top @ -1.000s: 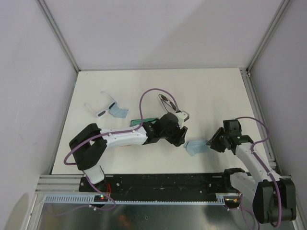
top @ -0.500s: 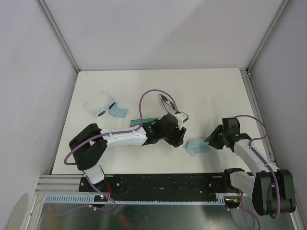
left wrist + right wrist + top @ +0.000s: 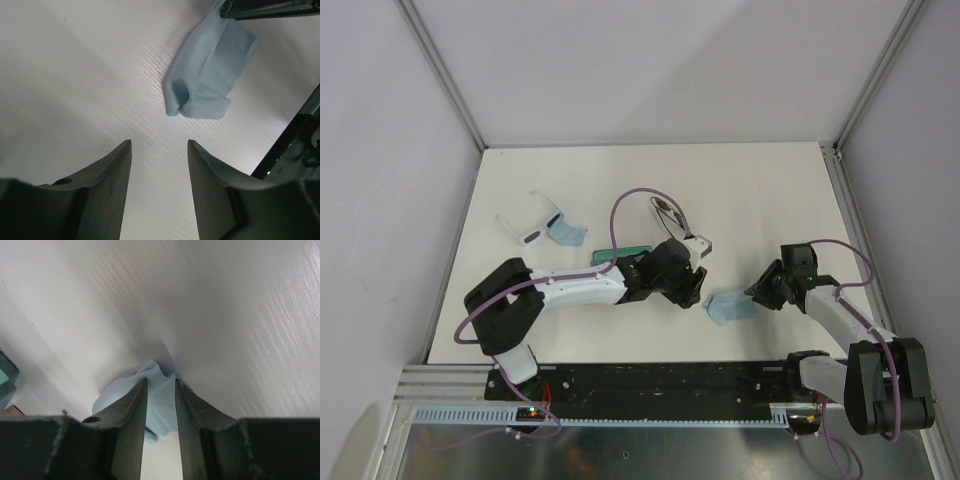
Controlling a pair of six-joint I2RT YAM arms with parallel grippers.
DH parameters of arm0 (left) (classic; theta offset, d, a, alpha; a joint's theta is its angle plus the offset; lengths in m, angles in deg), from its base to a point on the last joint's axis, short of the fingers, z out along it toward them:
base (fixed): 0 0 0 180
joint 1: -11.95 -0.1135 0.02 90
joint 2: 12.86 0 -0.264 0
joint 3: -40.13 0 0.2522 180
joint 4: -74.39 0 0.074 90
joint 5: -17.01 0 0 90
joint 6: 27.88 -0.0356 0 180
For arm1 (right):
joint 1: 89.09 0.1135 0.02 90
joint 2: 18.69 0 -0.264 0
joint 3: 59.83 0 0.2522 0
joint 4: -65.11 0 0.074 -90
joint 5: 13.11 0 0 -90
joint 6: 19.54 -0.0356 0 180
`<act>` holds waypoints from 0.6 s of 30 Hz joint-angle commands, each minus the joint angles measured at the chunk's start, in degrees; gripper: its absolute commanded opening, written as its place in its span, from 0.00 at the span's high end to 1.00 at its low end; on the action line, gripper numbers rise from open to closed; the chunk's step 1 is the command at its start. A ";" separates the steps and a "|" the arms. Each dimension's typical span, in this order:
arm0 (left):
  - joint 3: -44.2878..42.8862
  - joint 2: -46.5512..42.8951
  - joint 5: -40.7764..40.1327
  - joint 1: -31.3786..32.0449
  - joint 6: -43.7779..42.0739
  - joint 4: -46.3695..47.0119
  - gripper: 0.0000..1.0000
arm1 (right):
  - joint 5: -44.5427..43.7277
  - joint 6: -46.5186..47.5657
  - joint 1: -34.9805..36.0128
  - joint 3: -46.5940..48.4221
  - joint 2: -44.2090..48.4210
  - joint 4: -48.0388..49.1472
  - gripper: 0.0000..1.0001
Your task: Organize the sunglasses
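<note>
The white-framed sunglasses (image 3: 533, 226) lie at the far left of the table, next to a light blue cloth (image 3: 568, 235). The thin dark-framed sunglasses (image 3: 667, 209) lie at mid-table, just beyond my left wrist. My left gripper (image 3: 698, 286) (image 3: 159, 144) is open and empty, low over bare table. A second light blue cloth (image 3: 728, 307) (image 3: 207, 75) lies crumpled just ahead of it. My right gripper (image 3: 758, 293) (image 3: 160, 381) is narrowly open, its fingers straddling that cloth's (image 3: 157, 390) right edge.
A teal-edged object (image 3: 620, 252) lies partly under my left arm. The table's front edge and a black rail (image 3: 295, 145) are close to the right of my left gripper. Grey walls enclose the table.
My right gripper has moved slightly and now reaches the cloth's right edge. My left gripper has drawn back slightly. The cloth and both sunglasses have not moved.
</note>
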State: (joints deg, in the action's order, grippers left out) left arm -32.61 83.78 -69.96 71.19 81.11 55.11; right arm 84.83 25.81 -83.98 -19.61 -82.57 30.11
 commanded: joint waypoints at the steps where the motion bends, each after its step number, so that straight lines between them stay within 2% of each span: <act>1: 0.25 -1.66 -1.23 0.35 -1.27 0.92 0.47 | -0.93 -1.01 -0.02 0.17 -0.94 2.62 0.67; 11: -0.55 -0.40 -1.19 0.35 -2.26 0.86 0.47 | -0.37 -1.74 -0.03 0.17 -6.26 7.75 0.70; 18: -1.17 0.33 -1.16 0.35 -2.94 0.81 0.48 | -0.28 -1.90 -0.11 0.78 -6.21 8.58 0.82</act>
State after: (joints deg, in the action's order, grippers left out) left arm -32.55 83.80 -70.07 71.19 80.01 55.13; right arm 86.19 23.95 -83.98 -19.57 -88.73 38.48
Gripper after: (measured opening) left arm 0.524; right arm 0.207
